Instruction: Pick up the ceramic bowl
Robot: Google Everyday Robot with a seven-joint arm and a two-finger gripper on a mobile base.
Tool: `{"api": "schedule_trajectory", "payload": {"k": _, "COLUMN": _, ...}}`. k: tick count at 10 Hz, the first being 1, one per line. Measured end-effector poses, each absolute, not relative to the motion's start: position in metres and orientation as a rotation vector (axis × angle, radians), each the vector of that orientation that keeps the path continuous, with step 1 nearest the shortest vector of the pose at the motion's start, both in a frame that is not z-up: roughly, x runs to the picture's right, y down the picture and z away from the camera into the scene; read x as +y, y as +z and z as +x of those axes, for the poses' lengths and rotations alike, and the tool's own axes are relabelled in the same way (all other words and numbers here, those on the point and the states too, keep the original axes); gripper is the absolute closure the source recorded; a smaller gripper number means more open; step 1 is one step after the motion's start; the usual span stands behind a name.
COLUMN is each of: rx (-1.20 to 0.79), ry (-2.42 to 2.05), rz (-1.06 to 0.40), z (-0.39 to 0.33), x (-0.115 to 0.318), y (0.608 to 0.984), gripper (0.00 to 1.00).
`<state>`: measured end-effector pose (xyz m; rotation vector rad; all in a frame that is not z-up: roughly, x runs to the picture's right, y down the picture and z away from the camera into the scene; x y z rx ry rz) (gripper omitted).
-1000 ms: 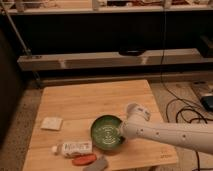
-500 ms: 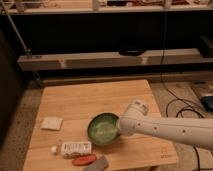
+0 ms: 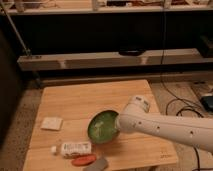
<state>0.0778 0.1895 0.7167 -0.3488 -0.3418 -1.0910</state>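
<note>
Green bowl [image 3: 103, 126] tilted off table [image 3: 75, 100], gripper [image 3: 119, 123] at its right rim, most likely gripping it; best raised slowly, kept level, clear of bottle [image 3: 75, 148].

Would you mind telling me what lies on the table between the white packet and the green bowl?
Nothing: in the camera view, bare wood separates the white packet from the bowl. The gripper is at the bowl's right rim.

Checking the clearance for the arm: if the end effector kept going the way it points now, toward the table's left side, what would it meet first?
The bowl. The end effector is already at its right rim, with the bowl tilted. Past it lies bare table, though depth is unclear.
</note>
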Motion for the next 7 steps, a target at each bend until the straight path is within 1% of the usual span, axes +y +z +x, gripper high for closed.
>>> {"api": "schedule_trajectory", "payload": {"k": 4, "rx": -0.335, "ry": -1.109, "rz": -0.351, "z": 0.080, "x": 0.179, "y": 0.695, "gripper": 0.87}}
{"api": "schedule_trajectory", "payload": {"k": 7, "rx": -0.330, "ry": -1.126, "rz": -0.358, "z": 0.077, "x": 0.178, "y": 0.692, "gripper": 0.87}}
